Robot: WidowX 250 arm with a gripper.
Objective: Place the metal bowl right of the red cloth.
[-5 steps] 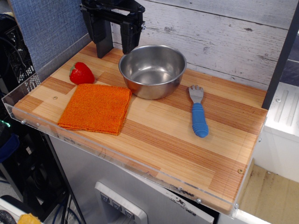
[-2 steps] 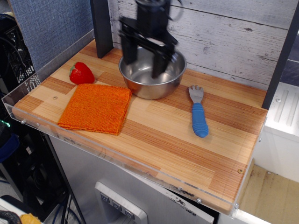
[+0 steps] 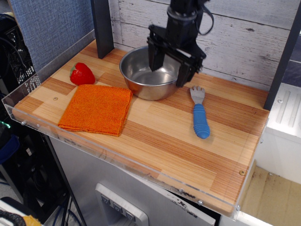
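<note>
The metal bowl (image 3: 146,77) stands upright on the wooden board (image 3: 160,136), just beyond the far right corner of the red cloth (image 3: 97,108). The cloth lies flat at the front left. My black gripper (image 3: 169,70) hangs over the right part of the bowl with its jaws open. One finger (image 3: 155,57) is over the inside of the bowl and the other (image 3: 185,73) is at its right rim. It holds nothing.
A glossy red toy fruit (image 3: 82,74) sits left of the bowl, behind the cloth. A fork with a blue handle (image 3: 200,116) lies to the right of the bowl. A dark post (image 3: 102,26) stands at the back left, and a wooden wall lies behind.
My gripper has moved from the back left, behind the bowl, rightward and down. It now stands over the bowl's right side. The bowl and cloth have not moved.
</note>
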